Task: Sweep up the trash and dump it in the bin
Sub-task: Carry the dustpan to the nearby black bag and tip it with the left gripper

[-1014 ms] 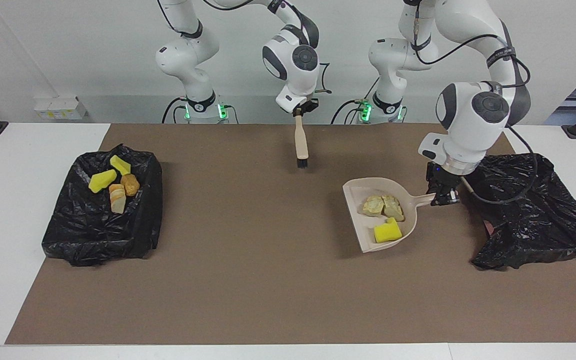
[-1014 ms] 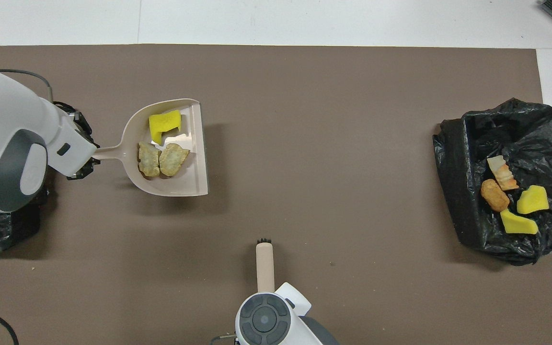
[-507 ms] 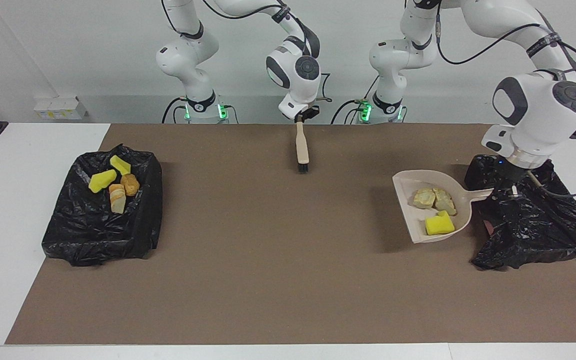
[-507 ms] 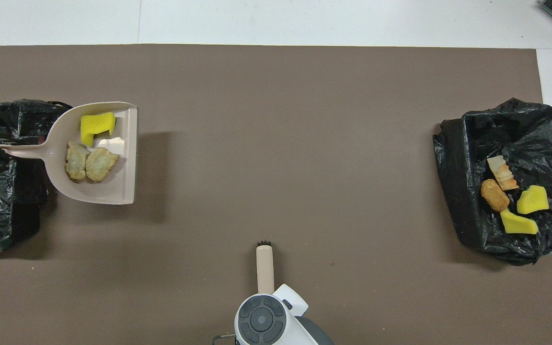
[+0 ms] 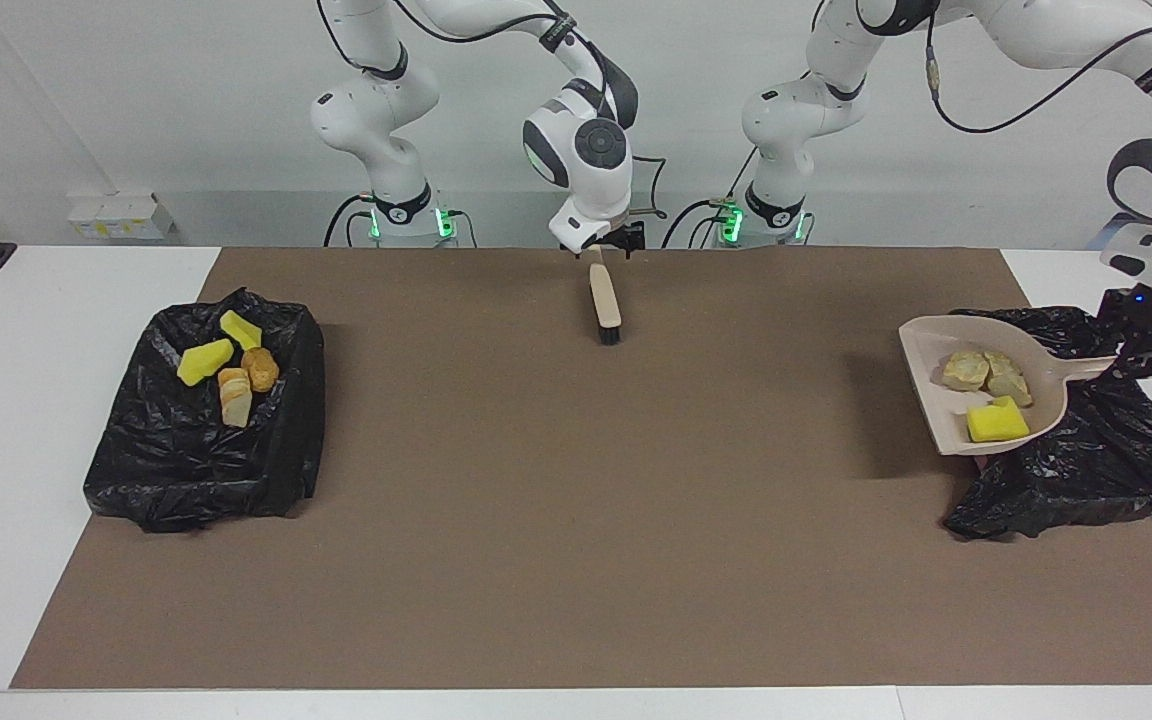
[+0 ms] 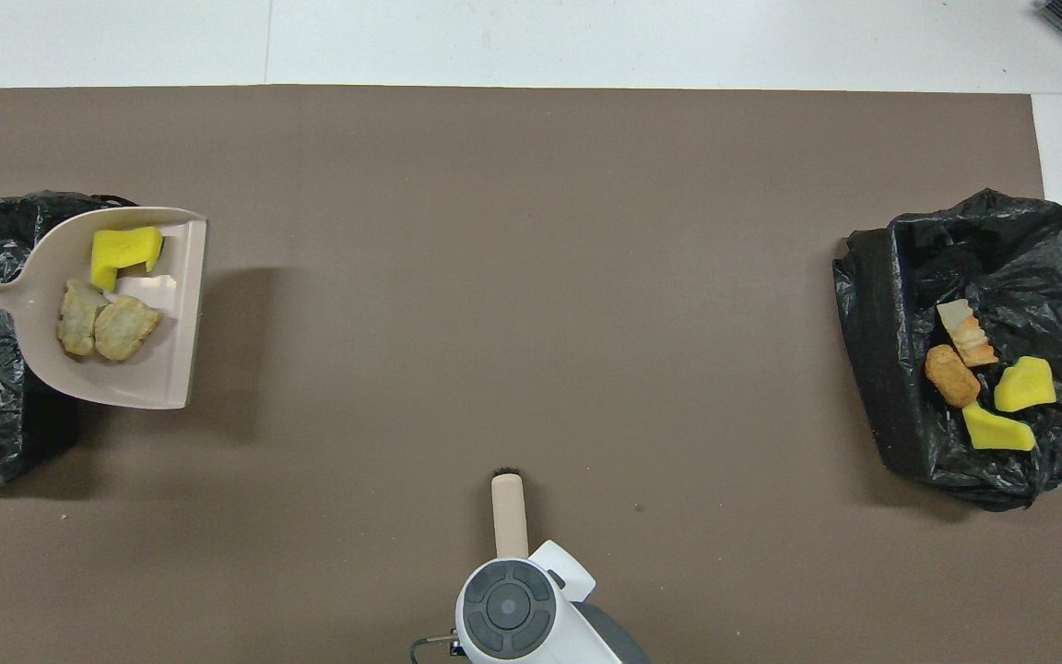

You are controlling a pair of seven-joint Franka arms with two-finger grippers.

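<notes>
My left gripper (image 5: 1141, 358) is shut on the handle of the beige dustpan (image 5: 931, 400). It holds the pan in the air over the edge of the black bag-lined bin (image 5: 1086, 470) at the left arm's end. The pan (image 6: 171, 369) carries three pieces of trash: a yellow sponge chunk (image 5: 998, 424) and two tan lumps (image 5: 966, 370). They also show in the overhead view (image 6: 123, 251). My right gripper (image 5: 604, 246) is letting go of the brush (image 5: 604, 300), bristles down over the mat near the robots. The left gripper is outside the overhead view.
A second black bag-lined bin (image 5: 186, 470) stands at the right arm's end and holds several scraps, yellow chunks (image 5: 204, 362) and brown lumps. It also shows in the overhead view (image 6: 890, 304). A brown mat (image 5: 536, 500) covers the table.
My left gripper has carried the dustpan with its three scraps toward the left arm's end and over the black bin's edge. The right gripper and brush moved slightly away from the robots.
</notes>
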